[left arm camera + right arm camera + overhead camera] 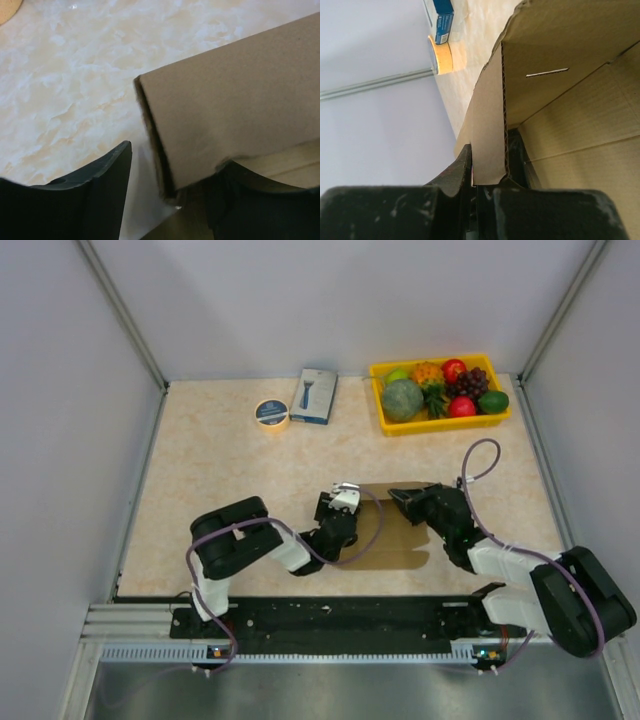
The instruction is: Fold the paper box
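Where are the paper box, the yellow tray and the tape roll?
paper box (395,540): top view, its flat brown middle.
yellow tray (445,424): top view, its front wall.
tape roll (271,413): top view, its top face.

The location was a robotics laboratory test cell. A left arm (240,545) and a right arm (530,580) were bolted to a base plate (330,615) at the near edge of a marble-patterned bench (220,470), enclosed on three sides by plain grey panels (330,300). Test items at the bench included a paper box (400,537), a yellow tray (440,425) of fruit (403,400) and a tape roll (271,413).
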